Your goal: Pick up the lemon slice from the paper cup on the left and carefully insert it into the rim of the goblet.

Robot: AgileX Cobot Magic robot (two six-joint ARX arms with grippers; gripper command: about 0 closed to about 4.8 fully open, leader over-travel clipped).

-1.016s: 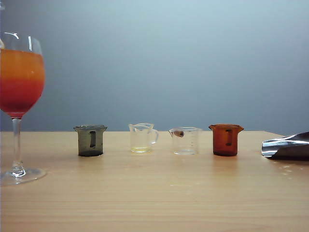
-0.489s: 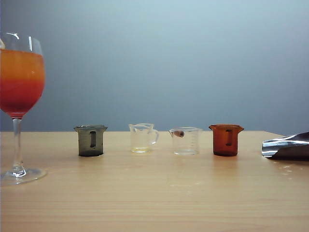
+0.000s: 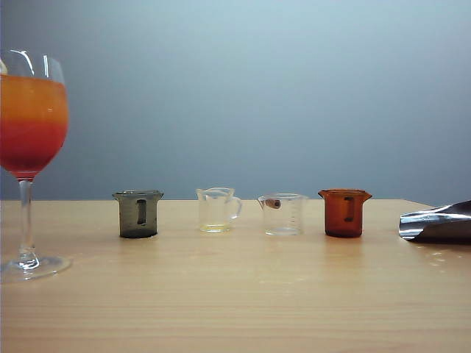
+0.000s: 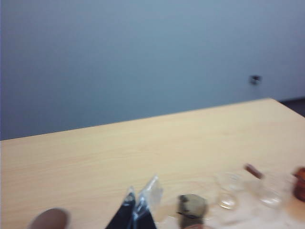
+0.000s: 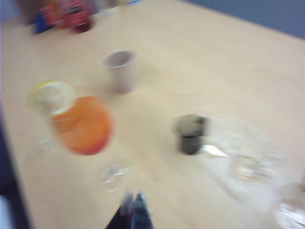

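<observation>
The tall clear stemmed goblet [image 3: 31, 158] stood upright at the left end of the pale wooden table [image 3: 235, 301], its long axis running straight up from its round foot, the bowl filled with a drink layered orange over red. From the right wrist camera, blurred as it was, a round yellow lemon slice [image 5: 50, 97] sat at the goblet's [image 5: 83, 131] rim, on the side away from the row of small cups; whether it was pushed onto the glass or only resting there I could not tell. Beyond the goblet stood a small pale paper cup [image 5: 120, 70], upright, its inside too blurred to read.

Along the middle of the table ran four little handled measuring cups, well apart from one another: a smoky grey cup [image 3: 137, 213], a clear cup with a trace of yellowish liquid [image 3: 216, 209], a clear graduated cup with a brown stick behind it, and an amber-brown cup [image 3: 344, 212]. A shiny metal object [image 3: 438, 221] lay at the right edge.

The left gripper [image 4: 136, 206] hung above the table near the grey cup [image 4: 191, 210], its fingers pressed together on nothing. The right gripper [image 5: 133, 202] hovered high above the table, its tips close together and empty.
</observation>
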